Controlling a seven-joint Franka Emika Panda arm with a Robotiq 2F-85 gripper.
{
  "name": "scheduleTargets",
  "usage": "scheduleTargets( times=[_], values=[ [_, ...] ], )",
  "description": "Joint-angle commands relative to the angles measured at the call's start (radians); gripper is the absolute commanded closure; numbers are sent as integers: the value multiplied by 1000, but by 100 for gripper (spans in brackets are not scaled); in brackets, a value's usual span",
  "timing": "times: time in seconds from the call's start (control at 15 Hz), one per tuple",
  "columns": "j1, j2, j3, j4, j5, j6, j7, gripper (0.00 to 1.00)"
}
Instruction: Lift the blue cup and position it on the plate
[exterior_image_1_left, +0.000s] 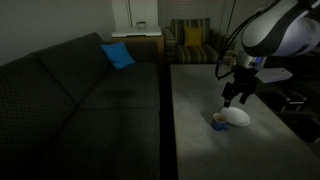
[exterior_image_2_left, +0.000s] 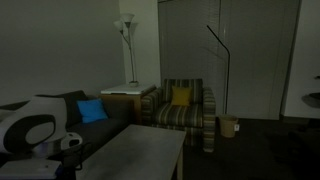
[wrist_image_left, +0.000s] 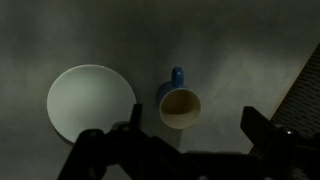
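The blue cup (wrist_image_left: 179, 106) is small and round with a pale inside and a blue handle pointing up in the wrist view. It stands on the grey table just right of the white plate (wrist_image_left: 88, 101), apart from it. In an exterior view the cup (exterior_image_1_left: 219, 123) sits at the plate's (exterior_image_1_left: 238, 118) near side. My gripper (wrist_image_left: 190, 135) is open and empty, hovering above the cup, with its fingers to either side of it in the wrist view. In the exterior view the gripper (exterior_image_1_left: 238, 97) hangs a little above the plate and cup. Both are hidden in the exterior view from behind the arm.
The grey table (exterior_image_1_left: 200, 95) runs alongside a dark sofa (exterior_image_1_left: 80, 95) with a blue cushion (exterior_image_1_left: 118, 55). A striped armchair (exterior_image_2_left: 182, 108) with a yellow cushion stands beyond the table's far end. A floor lamp (exterior_image_2_left: 127, 40) and wooden side table (exterior_image_2_left: 127, 100) stand near it.
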Motion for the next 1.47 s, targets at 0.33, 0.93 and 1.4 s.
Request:
scheduleTargets(
  times=[0.33,0.93,1.4],
  values=[
    [21,85,-15,87,-18,-27,57,0],
    [110,191,-35,167,-64,-9,109,0],
    [105,274,-52,261,-67,-22,109,0]
  ],
)
